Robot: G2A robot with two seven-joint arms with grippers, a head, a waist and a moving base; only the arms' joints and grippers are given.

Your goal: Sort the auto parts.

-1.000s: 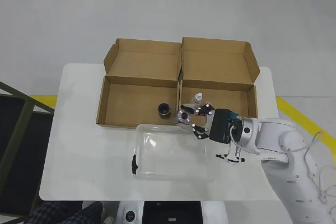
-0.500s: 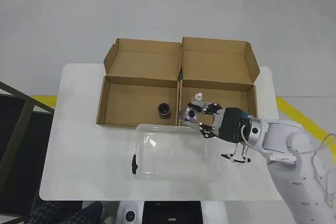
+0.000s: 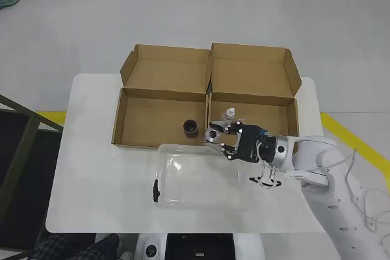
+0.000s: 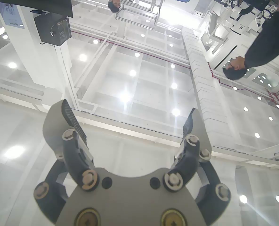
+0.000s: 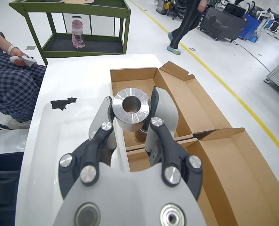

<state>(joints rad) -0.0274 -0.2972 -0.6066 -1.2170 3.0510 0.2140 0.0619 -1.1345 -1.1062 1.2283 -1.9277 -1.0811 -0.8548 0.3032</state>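
Two open cardboard boxes sit side by side on a white counter (image 3: 91,162), both just beyond the far edge of a clear tray (image 3: 195,188) lying at the counter's middle. Their lids are folded back on the side away from the tray.

The right end effector (image 3: 216,136) hangs over that far edge of the tray, toward its right half. Its fingers (image 5: 98,123) pinch a bright metal sleeve (image 3: 212,135) from both sides. The sleeve, a thick-walled cylinder with a round bore, is held clear of the tray and the boxes, its open end turned toward the wrist camera.

Beyond the tray's far edge and a little to the left of the sleeve, a dark ring (image 3: 191,127) stands on the floor of the left-hand box (image 3: 149,120). A small white part (image 3: 231,114) rests in the right-hand box (image 3: 279,114), farther from the tray than the sleeve and slightly to the right of it. A black scrap (image 3: 155,190) lies at the tray's left rim, toward the near corner.

The left end effector (image 4: 130,121) is turned up toward the ceiling, its two ribbed fingers (image 4: 54,128) spread wide with nothing between them.
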